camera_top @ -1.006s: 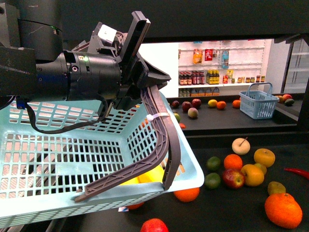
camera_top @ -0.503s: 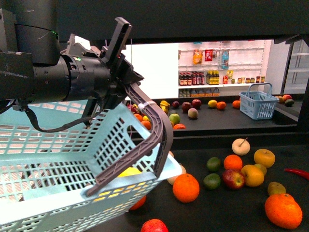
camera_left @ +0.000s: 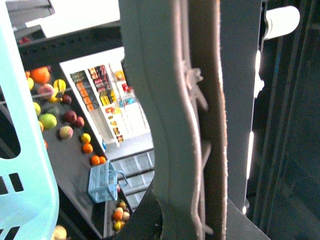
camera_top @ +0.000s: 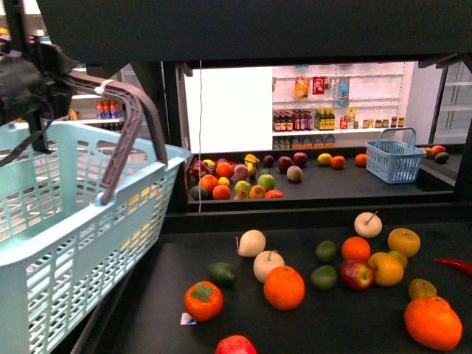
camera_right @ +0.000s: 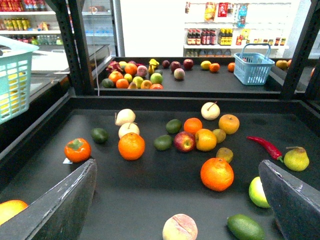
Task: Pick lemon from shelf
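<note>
My left gripper [camera_top: 22,81] is at the top left of the front view, shut on the grey-brown basket handle [camera_top: 133,140]; that handle [camera_left: 170,115] fills the left wrist view. The light blue basket [camera_top: 74,243] hangs left of the black shelf tray [camera_top: 346,324]. A yellow patch [camera_top: 144,198] shows through its mesh wall, its shape hidden, so I cannot tell whether it is the lemon. No lemon shows plainly on the trays. My right gripper [camera_right: 177,195] hovers open over the near tray [camera_right: 150,185], nothing between its fingers [camera_right: 60,210].
Loose on the near tray lie oranges [camera_top: 284,287], apples [camera_top: 357,272], limes [camera_top: 324,276], a red-orange persimmon [camera_top: 203,300] and a red chilli [camera_right: 265,146]. The far tray holds more fruit [camera_top: 243,177] and a small blue basket [camera_top: 394,156]. Black uprights [camera_right: 75,45] frame the shelf.
My left arm has swung the basket left and away from the camera. The near tray's fruit, hidden behind the basket before, is now uncovered.
</note>
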Motion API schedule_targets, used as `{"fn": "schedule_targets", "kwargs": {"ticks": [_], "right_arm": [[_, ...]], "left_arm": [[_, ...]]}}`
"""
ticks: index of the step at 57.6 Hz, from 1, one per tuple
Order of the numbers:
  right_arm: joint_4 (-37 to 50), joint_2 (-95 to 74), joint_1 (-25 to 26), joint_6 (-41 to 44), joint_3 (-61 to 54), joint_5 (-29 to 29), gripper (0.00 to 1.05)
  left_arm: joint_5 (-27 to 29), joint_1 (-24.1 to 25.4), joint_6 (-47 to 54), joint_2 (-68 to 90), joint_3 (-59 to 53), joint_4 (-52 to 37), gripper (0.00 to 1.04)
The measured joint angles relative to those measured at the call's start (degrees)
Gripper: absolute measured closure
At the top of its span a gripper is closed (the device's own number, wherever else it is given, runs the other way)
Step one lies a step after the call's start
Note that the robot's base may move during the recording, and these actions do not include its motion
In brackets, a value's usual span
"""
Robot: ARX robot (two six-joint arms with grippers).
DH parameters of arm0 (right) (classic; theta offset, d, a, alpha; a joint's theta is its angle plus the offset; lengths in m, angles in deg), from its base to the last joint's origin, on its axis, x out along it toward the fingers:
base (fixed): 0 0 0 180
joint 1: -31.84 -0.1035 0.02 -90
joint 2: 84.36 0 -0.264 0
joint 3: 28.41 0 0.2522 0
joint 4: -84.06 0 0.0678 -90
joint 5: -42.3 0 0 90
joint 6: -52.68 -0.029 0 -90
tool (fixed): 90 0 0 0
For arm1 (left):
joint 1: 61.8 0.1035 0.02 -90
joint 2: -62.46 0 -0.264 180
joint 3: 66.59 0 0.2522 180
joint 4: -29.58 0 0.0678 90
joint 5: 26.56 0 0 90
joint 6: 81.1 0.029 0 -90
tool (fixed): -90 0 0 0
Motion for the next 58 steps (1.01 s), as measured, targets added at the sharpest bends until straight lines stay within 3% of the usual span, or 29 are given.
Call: {"fn": "schedule_targets", "kwargs": {"ticks": [21, 58], "right_arm": [[0.0, 0.0, 0.0, 0.0, 0.0, 0.0, 0.07], [0.0, 0.0, 0.0, 0.0, 0.0, 0.0, 0.07]], "left_arm": [[-2.6, 11.8, -5.6, 6.9, 2.1, -8.1, 0.96], [-4.5, 16.5, -12.3, 15.9, 3.8, -20.3, 0.96]]}}
